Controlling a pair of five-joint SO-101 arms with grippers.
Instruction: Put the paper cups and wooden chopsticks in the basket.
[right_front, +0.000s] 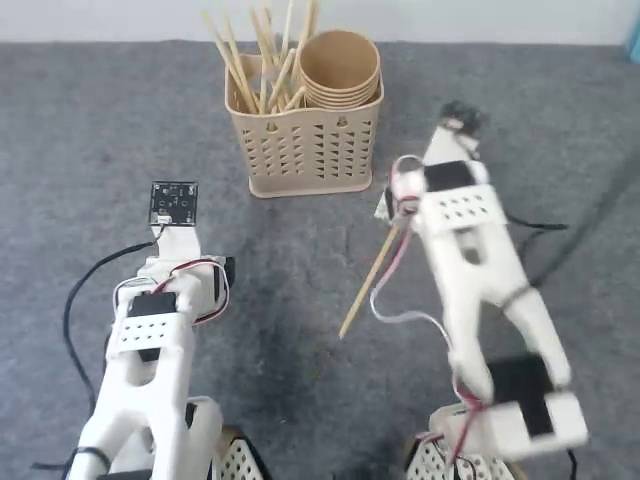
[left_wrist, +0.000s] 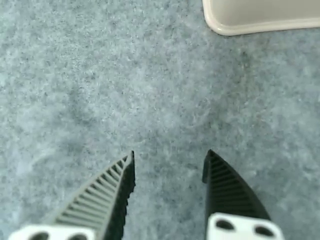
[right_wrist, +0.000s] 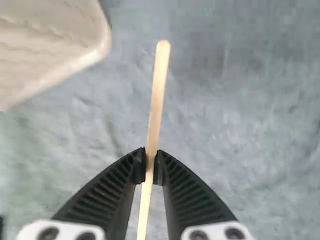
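Now, basket (right_front: 305, 150): it stands on the grey counter (right_front: 90, 120); every place below is given from it.
Paper cups (right_front: 340, 65): nested in one stack inside the basket, in its right half, so they take little room.
Chopsticks inside (right_front: 250, 55): upright in the left half, leaning apart because they are longer than the walls.
Last chopstick (right_wrist: 156, 95): outside, slanting away from the basket's front right corner; I judge it is the only piece left to put in.
Right tool (right_wrist: 149, 162): just beside that corner, closed on this chopstick, pinching its shaft from both sides so that it cannot roll or slip.
Left tool (left_wrist: 170, 154): in front of the basket's left corner, jaws apart with nothing between them; by my judgement it is idle.
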